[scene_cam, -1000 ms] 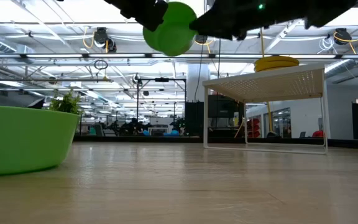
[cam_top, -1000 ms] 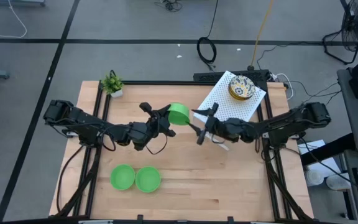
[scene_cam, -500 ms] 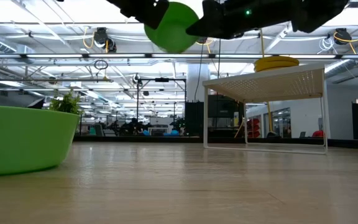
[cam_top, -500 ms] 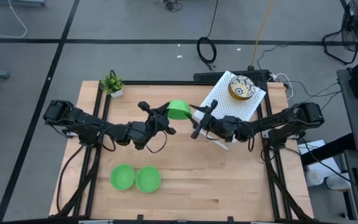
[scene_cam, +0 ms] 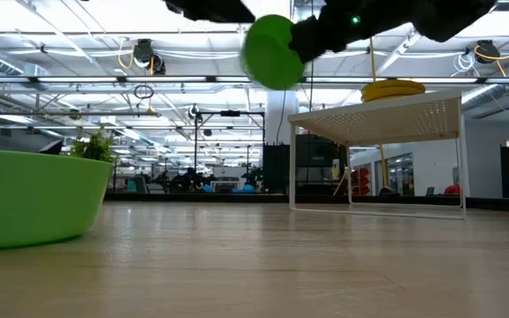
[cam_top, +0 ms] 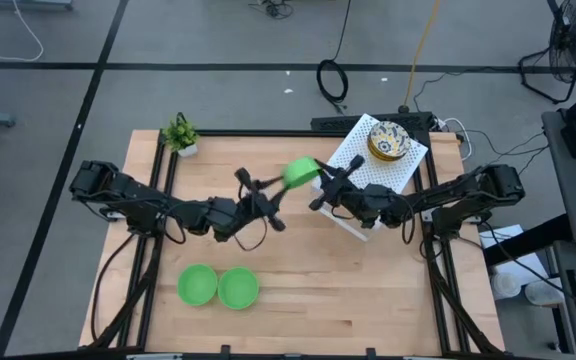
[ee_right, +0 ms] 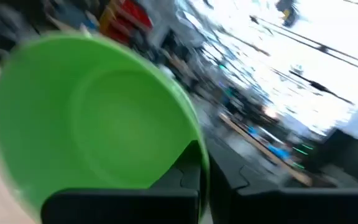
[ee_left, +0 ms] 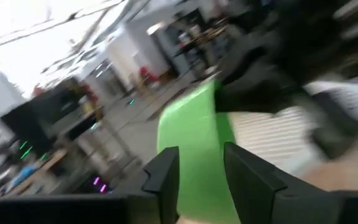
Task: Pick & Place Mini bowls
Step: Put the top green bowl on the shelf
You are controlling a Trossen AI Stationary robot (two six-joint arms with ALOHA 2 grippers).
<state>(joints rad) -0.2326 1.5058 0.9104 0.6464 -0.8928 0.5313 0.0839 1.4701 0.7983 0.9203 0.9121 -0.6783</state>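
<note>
A plain green mini bowl (cam_top: pixel 300 172) hangs high above the table's middle, tipped on its side, its hollow facing my right gripper (cam_top: pixel 318 186), which is shut on it. The same bowl (scene_cam: pixel 269 50) shows at the top of the low view. My left gripper (cam_top: pixel 261 201) stands open just left of the bowl; in the left wrist view its fingers (ee_left: pixel 164 176) stand on either side of the bowl's edge (ee_left: pixel 194 152), apart from it. Two more green bowls (cam_top: pixel 198 285) (cam_top: pixel 238 288) rest on the table near the front left. My right gripper pinches the green bowl's rim (ee_right: pixel 196 151), one finger (ee_right: pixel 178 177) inside the hollow and the other outside the wall. The fingers come about level from the table's right. The bowl is lifted clear of the table, on its side.
A white perforated stand (cam_top: pixel 403 170) at the back right carries a patterned bowl (cam_top: pixel 389 140). A small potted plant (cam_top: pixel 180 135) stands at the back left corner. In the low view a green bowl (scene_cam: pixel 25 205) fills the left side and the stand (scene_cam: pixel 378 115) stands to the right.
My right gripper has shut on the bowl's rim and rolled at the wrist. My left gripper has opened and let go of the bowl. The bowl has shifted a little toward the table's right and far side and turned about, staying high above the table.
</note>
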